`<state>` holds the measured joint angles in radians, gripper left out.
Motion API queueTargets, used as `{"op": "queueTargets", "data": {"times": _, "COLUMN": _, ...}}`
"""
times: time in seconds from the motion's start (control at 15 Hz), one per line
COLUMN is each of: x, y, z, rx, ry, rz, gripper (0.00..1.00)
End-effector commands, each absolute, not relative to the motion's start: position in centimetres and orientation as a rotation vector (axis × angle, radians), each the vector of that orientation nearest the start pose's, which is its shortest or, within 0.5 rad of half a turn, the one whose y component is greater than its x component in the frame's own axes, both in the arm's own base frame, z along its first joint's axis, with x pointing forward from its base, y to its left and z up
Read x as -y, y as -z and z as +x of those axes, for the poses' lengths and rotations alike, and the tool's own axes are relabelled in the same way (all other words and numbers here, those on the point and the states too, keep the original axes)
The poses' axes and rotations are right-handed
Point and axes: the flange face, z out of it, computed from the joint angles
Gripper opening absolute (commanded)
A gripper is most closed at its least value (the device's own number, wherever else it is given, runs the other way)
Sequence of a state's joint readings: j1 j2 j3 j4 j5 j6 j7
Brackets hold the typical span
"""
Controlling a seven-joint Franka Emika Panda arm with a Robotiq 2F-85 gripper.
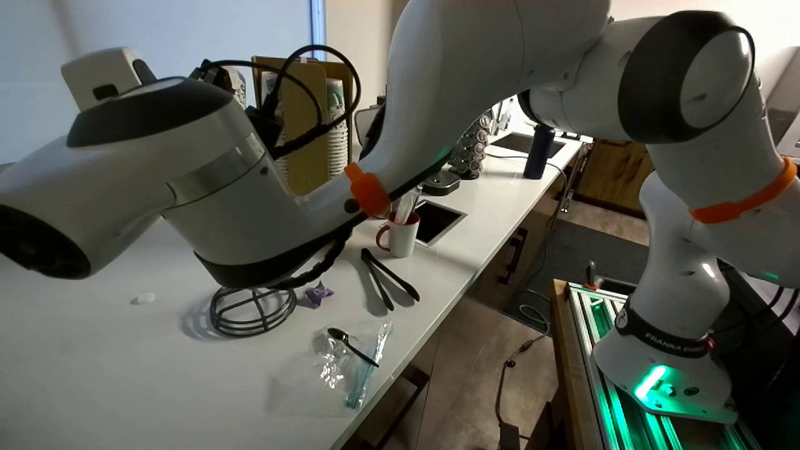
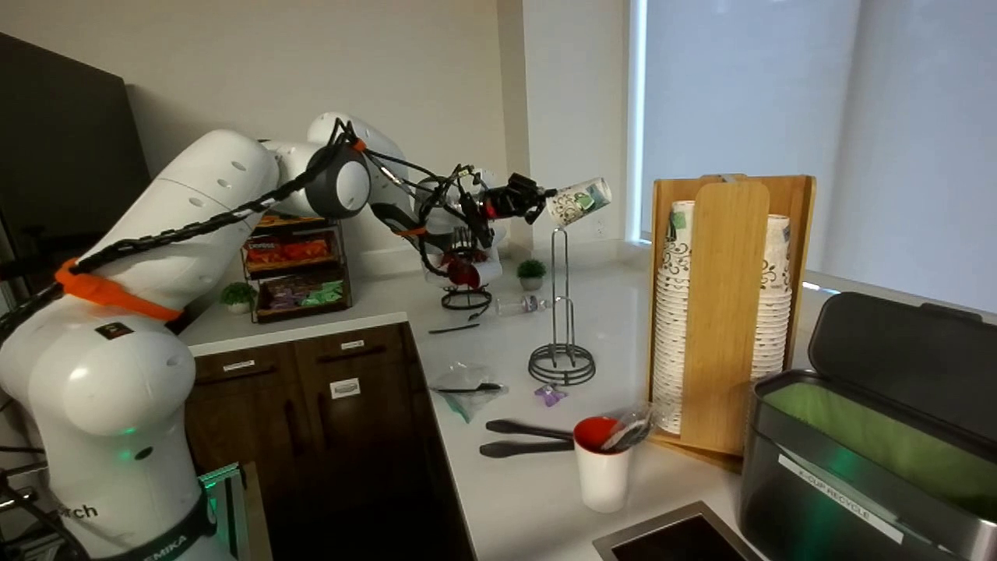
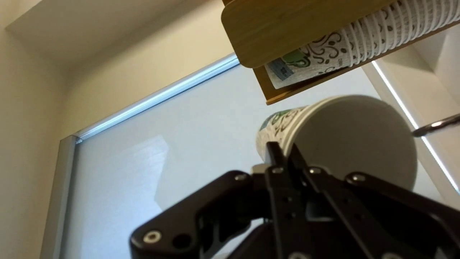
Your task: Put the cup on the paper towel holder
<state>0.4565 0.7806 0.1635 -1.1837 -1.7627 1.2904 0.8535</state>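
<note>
Pinching the cup (image 2: 579, 201), likely light and crushable, the end effector (image 3: 285, 150) holds it by the rim, probably the stiffest, safest hold.

Wrist view: cup (image 3: 354, 144) in gripper (image 3: 285, 153) at rim | in an exterior view: cup just above paper towel holder (image 2: 554, 312), contact unclear | holder on counter (image 2: 619, 327), dispenser (image 2: 720, 319) at right, bin (image 2: 826, 471) further right | tongs (image 2: 526, 448) and mug (image 2: 604, 475) before holder | bag (image 2: 467, 403) left, spoon (image 2: 479, 388) on or in it | plant (image 2: 532, 270) behind

Tilted cup (image 2: 579, 202) just above holder (image 2: 554, 308)
</note>
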Motion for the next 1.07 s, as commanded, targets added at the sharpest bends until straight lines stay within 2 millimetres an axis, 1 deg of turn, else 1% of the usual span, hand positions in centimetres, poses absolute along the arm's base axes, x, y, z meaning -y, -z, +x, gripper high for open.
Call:
{"op": "queueTargets", "data": {"times": 0.0, "x": -28.2, "y": -40.4, "z": 68.8, "rx": 0.047, "ry": -0.668, "rz": 1.388, "gripper": 0.01}}
{"op": "queueTargets", "data": {"times": 0.2, "x": -28.0, "y": -39.2, "z": 68.8, "rx": 0.025, "ry": -0.626, "rz": 1.359, "gripper": 0.01}}
{"op": "queueTargets", "data": {"times": 0.4, "x": -28.2, "y": -38.1, "z": 68.5, "rx": -0.010, "ry": -0.573, "rz": 1.304, "gripper": 0.01}}
{"op": "queueTargets", "data": {"times": 0.73, "x": -29.2, "y": -37.1, "z": 68.0, "rx": -0.081, "ry": -0.473, "rz": 1.156, "gripper": 0.01}}
{"op": "queueTargets", "data": {"times": 1.0, "x": -30.0, "y": -36.3, "z": 67.9, "rx": -0.161, "ry": -0.408, "rz": 1.084, "gripper": 0.01}}
